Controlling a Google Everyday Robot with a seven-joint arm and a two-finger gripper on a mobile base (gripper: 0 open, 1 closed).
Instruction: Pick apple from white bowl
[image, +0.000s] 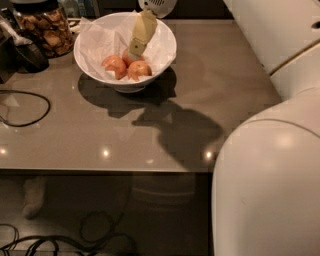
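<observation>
**Apple not picked yet**

The hand (136, 49) hangs above the white bowl (167, 47) on the counter (225, 100), right over the apples (139, 70). Can't tell if it's apart or together. No apple looks lifted, so grasp and lift are left

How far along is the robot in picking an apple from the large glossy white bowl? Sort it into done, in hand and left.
Done: the pale yellow gripper is above the paper-lined white bowl, still well over the three reddish apples. In hand: its tip points at the rear apple. Left: gripping one and lifting it clear; all three lie in the bowl.
</observation>
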